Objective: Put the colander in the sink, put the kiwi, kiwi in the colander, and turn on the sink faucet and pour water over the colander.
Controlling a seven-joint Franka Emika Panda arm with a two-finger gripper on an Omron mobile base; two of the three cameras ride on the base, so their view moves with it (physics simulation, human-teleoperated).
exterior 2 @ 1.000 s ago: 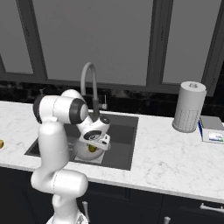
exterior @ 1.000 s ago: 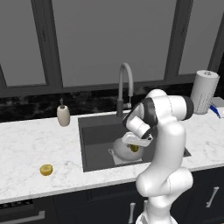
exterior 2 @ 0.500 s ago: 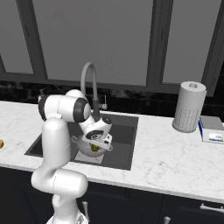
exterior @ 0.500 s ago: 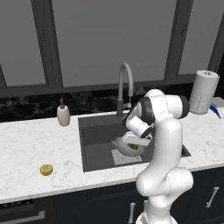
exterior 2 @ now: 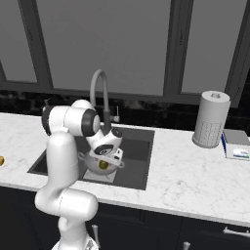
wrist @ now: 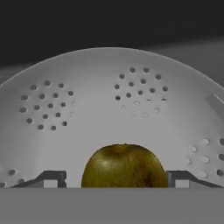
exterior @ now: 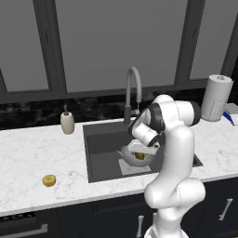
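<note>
The silver colander (wrist: 109, 105) sits on the floor of the dark sink (exterior: 102, 139), seen from the bases as a metal bowl (exterior: 126, 156) (exterior 2: 91, 165). My gripper (wrist: 116, 179) (exterior: 139, 152) (exterior 2: 104, 160) reaches down into it. A dark olive-brown kiwi (wrist: 124, 166) (exterior: 139, 156) (exterior 2: 103, 165) lies in the bowl between the fingertips (wrist: 51, 178). The jaws stand open, with a gap on the kiwi's left side. The yellow kiwi (exterior: 49, 180) (exterior 2: 1, 160) rests on the marble counter, left of the sink. The grey gooseneck faucet (exterior: 133, 88) (exterior 2: 97, 93) arches over the basin; no water runs.
A cream soap bottle (exterior: 67, 123) stands on the counter behind the sink's left corner. A paper towel roll (exterior: 217, 97) (exterior 2: 211, 119) and a small box (exterior 2: 237, 145) stand at the right. My arm's elbow is raised high.
The hand has stayed at about the same height in the colander, and the jaws have widened, letting go of the olive-brown kiwi.
</note>
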